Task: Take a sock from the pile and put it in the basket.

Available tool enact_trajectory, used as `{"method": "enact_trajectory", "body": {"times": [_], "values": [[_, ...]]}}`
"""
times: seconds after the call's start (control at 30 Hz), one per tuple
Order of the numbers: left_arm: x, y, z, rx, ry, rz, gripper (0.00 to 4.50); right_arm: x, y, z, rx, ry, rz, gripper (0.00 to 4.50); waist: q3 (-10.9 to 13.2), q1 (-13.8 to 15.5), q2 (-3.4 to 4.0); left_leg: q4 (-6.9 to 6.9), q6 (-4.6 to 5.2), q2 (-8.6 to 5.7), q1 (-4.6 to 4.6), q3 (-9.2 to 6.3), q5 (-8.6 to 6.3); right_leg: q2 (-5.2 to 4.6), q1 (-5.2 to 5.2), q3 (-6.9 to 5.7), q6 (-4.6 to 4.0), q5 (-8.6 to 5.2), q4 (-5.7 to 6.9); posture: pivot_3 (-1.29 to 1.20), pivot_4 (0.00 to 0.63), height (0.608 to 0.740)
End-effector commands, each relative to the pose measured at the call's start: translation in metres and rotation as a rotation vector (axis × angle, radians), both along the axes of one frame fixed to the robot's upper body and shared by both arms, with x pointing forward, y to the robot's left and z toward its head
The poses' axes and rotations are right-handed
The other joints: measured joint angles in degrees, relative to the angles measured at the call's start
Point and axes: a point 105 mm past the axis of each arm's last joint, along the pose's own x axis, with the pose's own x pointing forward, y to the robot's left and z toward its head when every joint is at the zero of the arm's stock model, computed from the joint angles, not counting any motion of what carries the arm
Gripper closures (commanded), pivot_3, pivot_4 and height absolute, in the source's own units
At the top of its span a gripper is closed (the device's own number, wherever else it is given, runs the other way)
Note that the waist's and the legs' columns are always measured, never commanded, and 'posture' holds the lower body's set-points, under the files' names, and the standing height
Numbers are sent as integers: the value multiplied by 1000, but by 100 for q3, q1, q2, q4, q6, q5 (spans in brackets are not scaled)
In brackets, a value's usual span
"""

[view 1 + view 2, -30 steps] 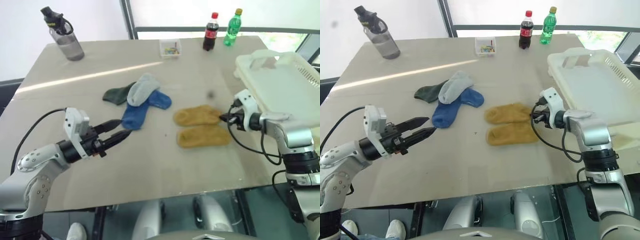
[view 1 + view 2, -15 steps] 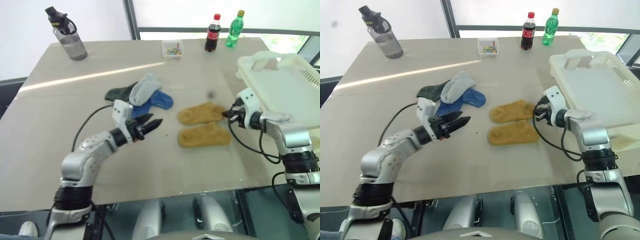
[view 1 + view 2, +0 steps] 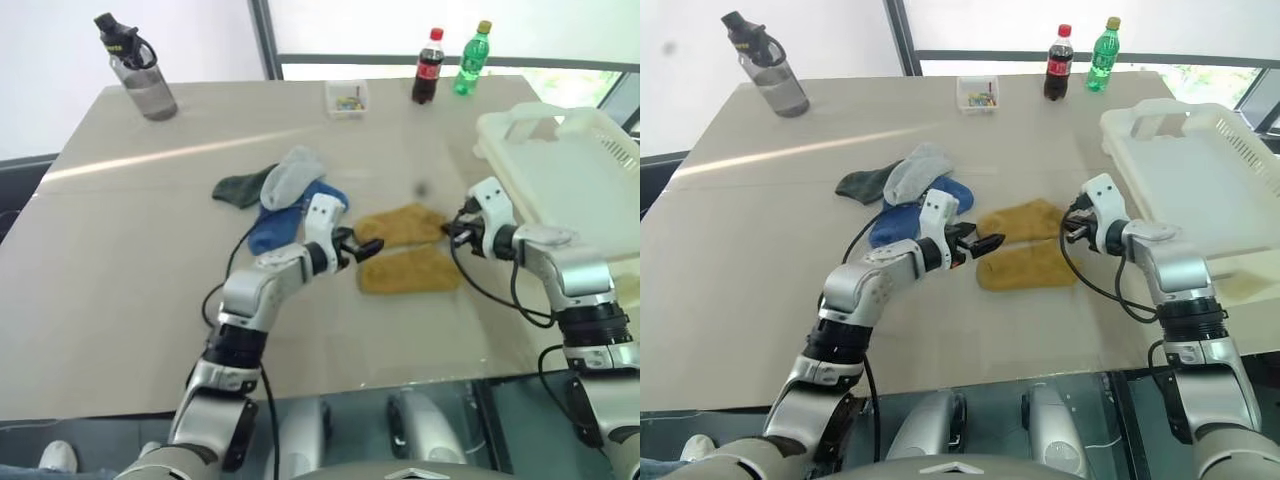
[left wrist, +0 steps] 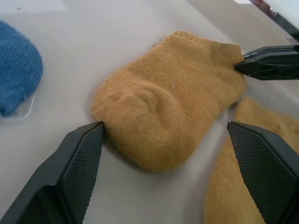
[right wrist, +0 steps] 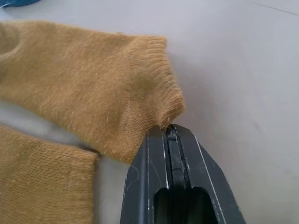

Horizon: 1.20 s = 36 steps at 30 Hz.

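- A mustard yellow sock (image 4: 173, 93), ribbed knit with a fuzzy cuff, is laid flat on the beige worktop (image 3: 120, 260), beside its twin (image 3: 410, 270).
- Its toe is flanked by the wide-open left end effector (image 4: 168, 144).
- Its cuff is pinched by the closed right end effector (image 5: 174, 140).
- The cream slotted basket (image 3: 570, 170) is seen at the worktop's right.
- No writing can be read.

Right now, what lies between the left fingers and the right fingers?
The farther mustard sock, shown in the left wrist view: left gripper open around its toe, right gripper shut on its cuff.
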Motion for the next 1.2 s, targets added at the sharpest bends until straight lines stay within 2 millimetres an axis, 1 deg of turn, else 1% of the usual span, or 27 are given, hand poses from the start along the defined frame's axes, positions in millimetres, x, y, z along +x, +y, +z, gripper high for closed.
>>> {"method": "enact_trajectory", "body": {"times": [0.03,0.1,0.13,0.2,0.23,0.27,0.3,0.33,0.4,0.57,0.63,0.73,0.8,0.9,0.97,1.03,1.1,1.2], "values": [[7,4,-8,35,29,45,71,4,5,17,-3,-69,15,4500,0,-1,1,0,0,0,0,0,0,0,0,0,0,0,1,0,150,740],[7,5,-11,61,37,51,577,4,6,17,-1,-72,16,4500,0,-5,1,0,0,0,1,0,0,0,0,0,0,0,1,0,150,740],[7,6,-13,80,42,51,728,4,6,17,0,-74,16,4500,0,-8,1,0,0,0,2,0,0,0,0,0,0,0,2,0,150,740],[8,9,-15,114,45,62,1558,4,6,17,0,-77,17,4500,-1,-16,1,0,0,0,3,0,0,0,0,1,0,0,3,0,150,740],[8,10,-16,115,49,68,2071,4,5,17,0,-79,17,4500,0,-19,1,0,0,0,3,0,0,1,0,0,0,0,2,0,150,740],[8,11,-16,116,52,71,2443,5,5,17,-1,-80,16,4500,0,-19,1,0,0,0,3,0,0,1,0,0,0,0,2,0,150,740],[8,12,-16,118,53,73,3127,5,4,18,-1,-82,16,4500,0,-19,1,0,0,0,2,0,0,1,0,0,0,0,1,0,150,740],[8,12,-16,120,54,73,3485,5,4,18,-1,-83,15,4500,0,-17,1,0,0,0,2,0,0,0,0,1,0,0,1,0,150,740],[7,12,-16,123,50,71,4383,4,5,20,0,-86,17,4500,0,-15,1,0,0,0,0,0,0,-1,0,0,1,-1,0,0,150,740],[2,8,-2,97,-2,41,4383,-2,9,29,24,-102,42,4500,0,-15,1,-1,0,0,0,0,0,-2,0,0,1,-1,0,0,150,740],[-3,14,3,119,-10,47,4383,-7,9,35,34,-108,53,4500,0,-22,1,-2,0,0,-1,-2,0,-2,-1,0,1,-1,0,0,150,740],[-20,17,26,34,-5,22,4383,-21,9,44,48,-112,81,4500,1,-23,1,-2,0,2,-6,-5,0,-2,-4,-1,1,-1,0,0,150,740],[-35,16,33,29,0,-16,4383,-30,9,48,56,-106,94,4500,1,-16,0,-2,0,3,-11,-10,0,-4,-5,-6,3,-2,-2,0,150,740],[-55,14,36,39,17,-63,4383,-44,10,51,62,-84,114,4500,1,-14,0,-2,0,1,-10,-11,0,-5,-4,-6,3,-2,-1,0,150,740],[-64,13,38,39,22,-80,4383,-51,10,51,63,-71,117,4500,1,-16,0,-1,0,1,-7,-11,0,-5,-1,-6,4,-3,0,0,150,740],[-78,9,40,19,39,-116,4383,-61,7,49,59,-40,119,4500,1,-15,0,-1,0,0,-6,-10,0,-4,-1,-6,4,-3,1,0,150,740],[-90,5,37,10,67,-150,4383,-70,4,44,51,-8,114,4500,1,-11,-1,-1,0,0,-6,-13,0,-4,-1,-9,4,-4,-1,0,150,740],[-94,3,32,1,97,-151,4383,-78,-1,37,34,37,88,4500,2,-10,-1,0,0,0,-5,-9,0,-4,0,-6,5,-4,-2,0,150,740]]}}
